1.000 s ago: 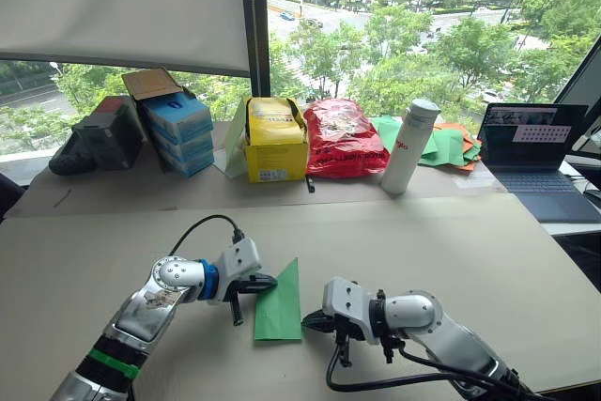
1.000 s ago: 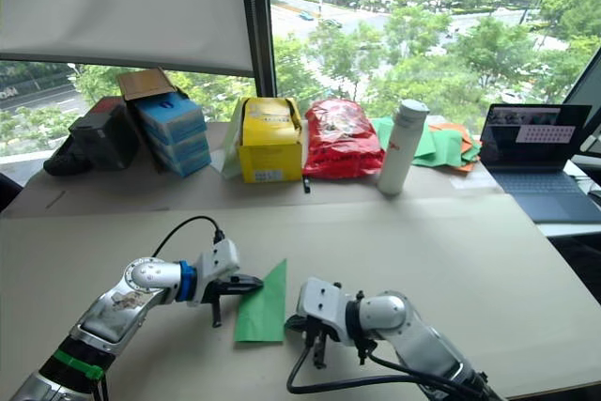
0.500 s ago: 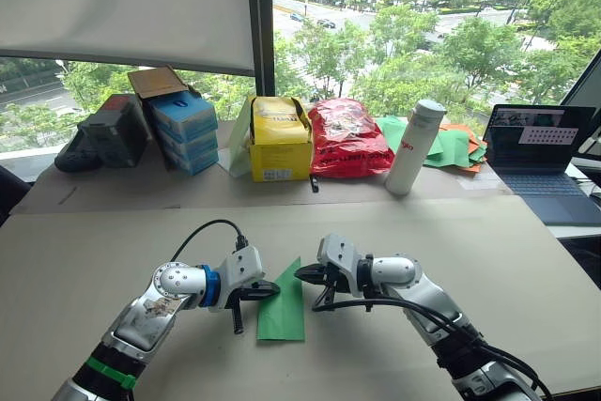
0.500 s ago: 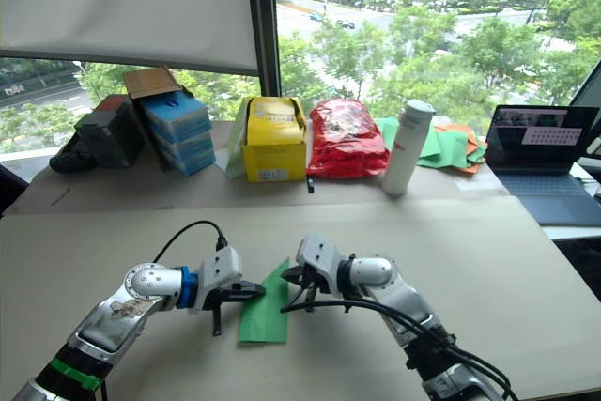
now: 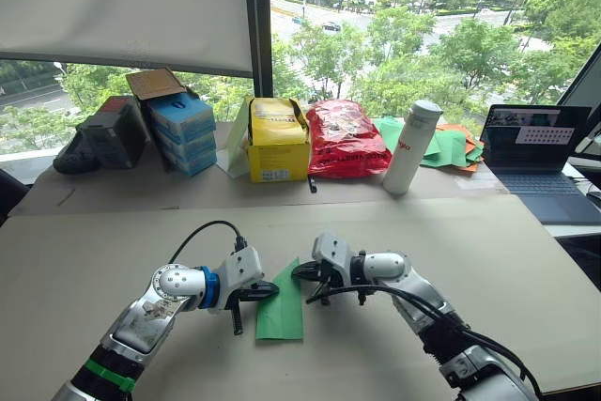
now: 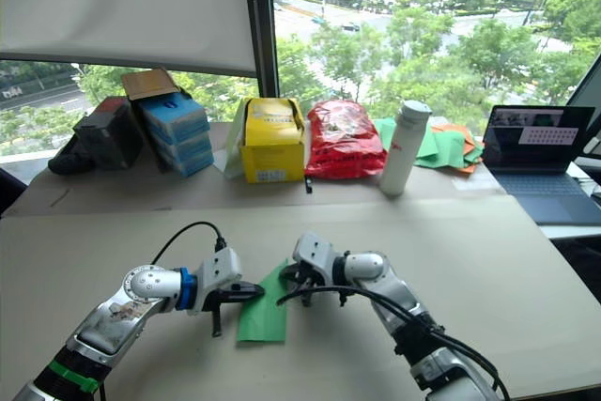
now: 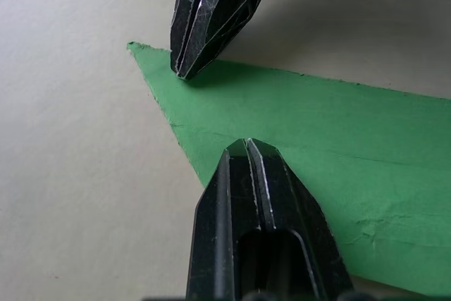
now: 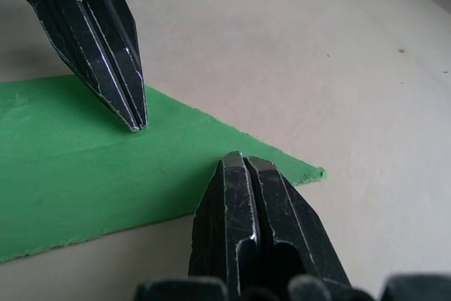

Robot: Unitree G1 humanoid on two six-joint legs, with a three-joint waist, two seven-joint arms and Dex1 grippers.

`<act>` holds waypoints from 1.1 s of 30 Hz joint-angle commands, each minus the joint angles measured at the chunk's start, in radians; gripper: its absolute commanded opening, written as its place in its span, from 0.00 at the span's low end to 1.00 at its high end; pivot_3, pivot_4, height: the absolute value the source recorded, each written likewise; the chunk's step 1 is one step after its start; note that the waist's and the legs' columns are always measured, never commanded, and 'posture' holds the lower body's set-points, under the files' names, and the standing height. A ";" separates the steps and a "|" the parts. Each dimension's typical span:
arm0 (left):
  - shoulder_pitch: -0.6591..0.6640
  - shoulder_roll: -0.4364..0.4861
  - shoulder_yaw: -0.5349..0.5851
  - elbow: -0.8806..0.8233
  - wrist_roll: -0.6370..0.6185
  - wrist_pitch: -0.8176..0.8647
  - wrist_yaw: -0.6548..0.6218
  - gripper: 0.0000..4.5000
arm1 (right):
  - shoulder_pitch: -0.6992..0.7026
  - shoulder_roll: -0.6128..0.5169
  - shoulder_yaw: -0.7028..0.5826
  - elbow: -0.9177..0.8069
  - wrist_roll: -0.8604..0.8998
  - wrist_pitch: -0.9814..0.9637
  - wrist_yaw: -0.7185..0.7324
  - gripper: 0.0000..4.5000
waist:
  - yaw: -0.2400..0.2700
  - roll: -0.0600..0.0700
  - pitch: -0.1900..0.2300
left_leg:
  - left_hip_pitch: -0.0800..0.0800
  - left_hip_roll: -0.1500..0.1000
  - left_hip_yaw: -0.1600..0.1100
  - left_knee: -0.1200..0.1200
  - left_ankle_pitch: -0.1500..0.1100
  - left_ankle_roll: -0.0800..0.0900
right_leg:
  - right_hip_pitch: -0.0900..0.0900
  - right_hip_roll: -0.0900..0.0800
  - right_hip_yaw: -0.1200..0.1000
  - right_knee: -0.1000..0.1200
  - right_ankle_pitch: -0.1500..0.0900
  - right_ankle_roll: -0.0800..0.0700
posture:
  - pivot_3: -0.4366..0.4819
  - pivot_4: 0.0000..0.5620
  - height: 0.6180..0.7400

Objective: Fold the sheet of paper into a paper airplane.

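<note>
left hand [image 5: 264, 288] closed | right hand [image 5: 300, 272] closed | tips facing, near

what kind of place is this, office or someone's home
Probably an office high in a building: an open laptop sits on a desk, a wide window overlooks treetops and a street, and boxed supplies like the yellow box line the sill.

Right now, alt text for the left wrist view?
The left gripper, fingers shut, presses on the folded green paper lying flat on the beige table. The right gripper, also shut, touches the paper near its pointed tip.
</note>
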 commanded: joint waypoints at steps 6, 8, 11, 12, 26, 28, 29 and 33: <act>0.004 0.003 -0.010 -0.007 0.010 0.011 0.001 0.00 | -0.016 0.006 -0.014 0.104 -0.030 -0.046 -0.008 0.00 | -0.001 0.000 0.000 | 0.000 0.000 0.000 0.000 0.000 -0.001 | 0.000 -0.001 0.001 0.000 0.000 0.000 | 0.48 0.27 1.00; 0.004 0.004 -0.009 -0.008 0.010 0.011 0.000 0.00 | 0.009 0.005 -0.009 0.073 -0.018 -0.051 0.010 0.00 | -0.001 0.000 0.000 | 0.000 0.000 0.000 -0.001 0.000 -0.001 | 0.000 -0.002 0.001 0.000 0.000 0.000 | 0.48 0.27 1.00; 0.003 0.005 -0.008 -0.006 0.009 0.011 -0.001 0.00 | 0.051 0.001 0.002 0.021 -0.011 -0.047 0.035 0.00 | -0.001 0.000 0.000 | 0.000 0.000 0.000 -0.001 0.000 -0.001 | 0.000 -0.002 0.001 0.000 0.000 0.000 | 0.48 0.27 1.00; 0.002 0.004 -0.008 -0.006 0.009 0.012 0.000 0.00 | 0.068 -0.002 0.006 0.003 -0.012 -0.043 0.041 0.00 | -0.001 0.000 0.000 | 0.000 0.000 0.000 -0.001 0.000 -0.001 | 0.000 -0.003 0.001 0.000 0.000 0.000 | 0.48 0.27 1.00; 0.004 0.005 -0.010 -0.014 0.010 0.022 0.000 0.00 | 0.208 -0.042 0.070 -0.181 -0.033 0.025 0.086 0.00 | -0.006 0.001 0.000 | 0.001 0.000 0.000 -0.003 -0.001 0.001 | 0.000 -0.004 0.001 -0.001 0.000 0.000 | 0.48 0.27 1.00; 0.003 0.006 -0.011 -0.014 0.011 0.023 -0.001 0.00 | 0.220 -0.049 0.077 -0.200 -0.034 0.030 0.093 0.00 | -0.007 0.001 0.000 | 0.001 0.000 0.000 -0.003 -0.001 0.001 | 0.000 -0.004 0.001 -0.001 0.000 0.000 | 0.48 0.27 1.00; 0.003 0.007 -0.012 -0.014 0.011 0.024 -0.002 0.00 | 0.224 -0.053 0.081 -0.207 -0.036 0.032 0.095 0.00 | -0.007 0.001 0.000 | 0.001 0.000 0.000 -0.003 -0.001 0.001 | 0.000 -0.004 0.001 -0.001 0.000 0.000 | 0.48 0.27 1.00; 0.004 0.010 -0.013 -0.016 0.012 0.025 -0.004 0.00 | 0.249 -0.071 0.097 -0.260 -0.023 0.056 0.112 0.00 | -0.007 0.001 0.000 | 0.001 0.000 0.000 -0.003 -0.001 0.001 | 0.000 -0.004 0.001 -0.001 0.000 0.000 | 0.48 0.27 1.00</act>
